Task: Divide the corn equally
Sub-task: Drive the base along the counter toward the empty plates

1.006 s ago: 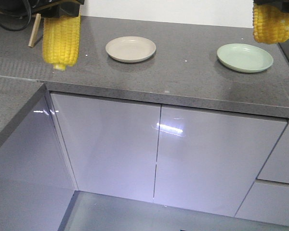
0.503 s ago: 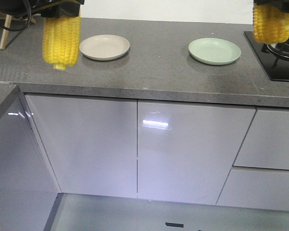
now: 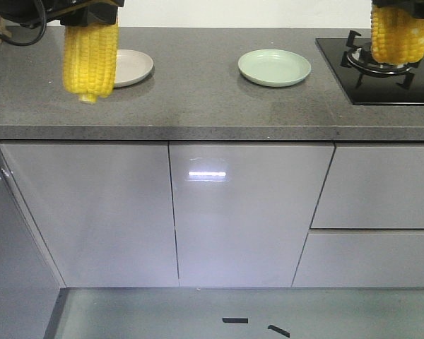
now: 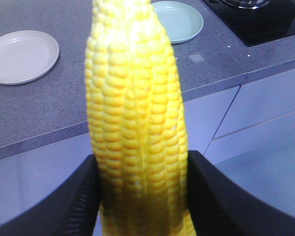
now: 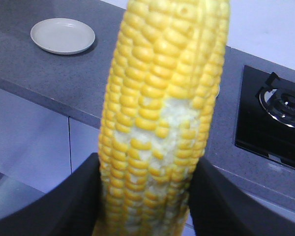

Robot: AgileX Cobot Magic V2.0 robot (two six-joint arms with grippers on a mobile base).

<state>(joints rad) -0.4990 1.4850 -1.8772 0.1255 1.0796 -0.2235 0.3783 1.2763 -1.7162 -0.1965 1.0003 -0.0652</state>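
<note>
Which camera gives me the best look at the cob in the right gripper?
Right wrist: the right cob fills the frame, clamped in the right gripper, bare patch visible. Front view crops its top. Left wrist misses it.

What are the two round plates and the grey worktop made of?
The round beige plate and round pale-green plate look like matte plastic or melamine: thin rims, dull sheen. The dark grey speckled worktop seems stone or quartz composite.
</note>
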